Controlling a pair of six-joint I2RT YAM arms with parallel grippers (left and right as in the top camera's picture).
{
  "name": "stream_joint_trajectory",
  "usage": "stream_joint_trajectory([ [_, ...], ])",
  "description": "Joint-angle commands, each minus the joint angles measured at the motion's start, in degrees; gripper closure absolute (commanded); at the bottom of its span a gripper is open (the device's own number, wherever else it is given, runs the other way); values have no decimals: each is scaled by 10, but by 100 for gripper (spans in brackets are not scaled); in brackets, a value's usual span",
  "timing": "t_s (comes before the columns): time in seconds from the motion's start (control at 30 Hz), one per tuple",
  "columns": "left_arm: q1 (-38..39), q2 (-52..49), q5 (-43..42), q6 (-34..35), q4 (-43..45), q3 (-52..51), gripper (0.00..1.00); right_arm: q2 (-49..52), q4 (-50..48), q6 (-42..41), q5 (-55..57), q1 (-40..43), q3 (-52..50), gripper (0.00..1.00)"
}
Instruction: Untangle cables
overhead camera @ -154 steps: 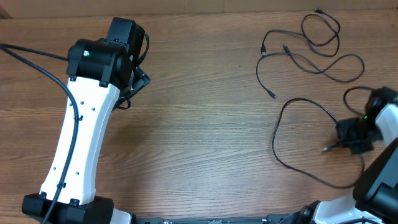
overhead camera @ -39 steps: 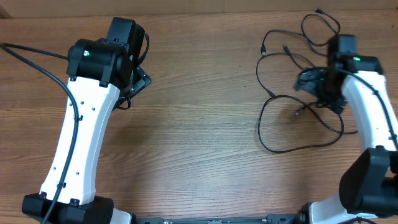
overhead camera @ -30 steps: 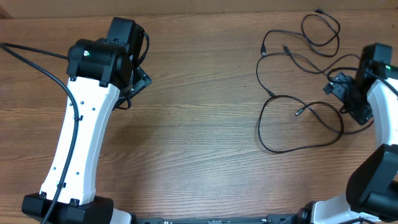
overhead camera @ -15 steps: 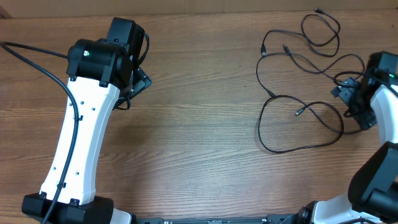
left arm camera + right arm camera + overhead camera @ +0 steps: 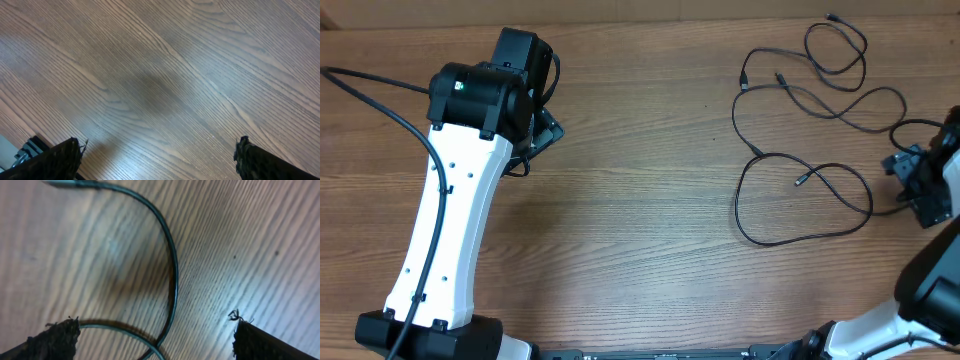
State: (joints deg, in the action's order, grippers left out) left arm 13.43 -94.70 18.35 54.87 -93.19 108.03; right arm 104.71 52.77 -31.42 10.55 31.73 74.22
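Thin black cables (image 5: 820, 100) lie in loose loops on the wooden table at the upper right. One cable forms a wide loop (image 5: 790, 240) lower down, with a small plug end (image 5: 800, 181) inside it. My right gripper (image 5: 916, 188) stands open at the far right edge, just right of that loop. In the right wrist view a cable (image 5: 173, 275) curves over the wood and crosses itself low between my open right gripper (image 5: 155, 325), untouched by the fingers. My left gripper (image 5: 159, 147) is open over bare wood, far left (image 5: 532, 142) of the cables.
The left arm's white link (image 5: 445, 240) slants across the left side of the table. A thick black robot cable (image 5: 370, 85) runs off to the left edge. The table's far edge (image 5: 650, 20) runs along the top.
The right gripper has drawn back to the right, away from the cable loop, which now lies still on the table. The left arm has not moved.
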Motion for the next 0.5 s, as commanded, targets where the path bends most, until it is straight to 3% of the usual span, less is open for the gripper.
stream_joint_trajectory([
  [0.0,1,-5,-2,-11,0,-2,0,22,-7,-1,8,-1,-4,8],
  [0.03,1,-5,-2,-11,0,-2,0,27,-9,-2,10,-1,-4,15],
  [0.27,1,-5,-2,-11,-2,-2,0,54,-20,-3,8,19,-5,40],
  [0.47,1,-5,-2,-11,-2,-2,0,81,-24,-3,3,33,-11,51],
])
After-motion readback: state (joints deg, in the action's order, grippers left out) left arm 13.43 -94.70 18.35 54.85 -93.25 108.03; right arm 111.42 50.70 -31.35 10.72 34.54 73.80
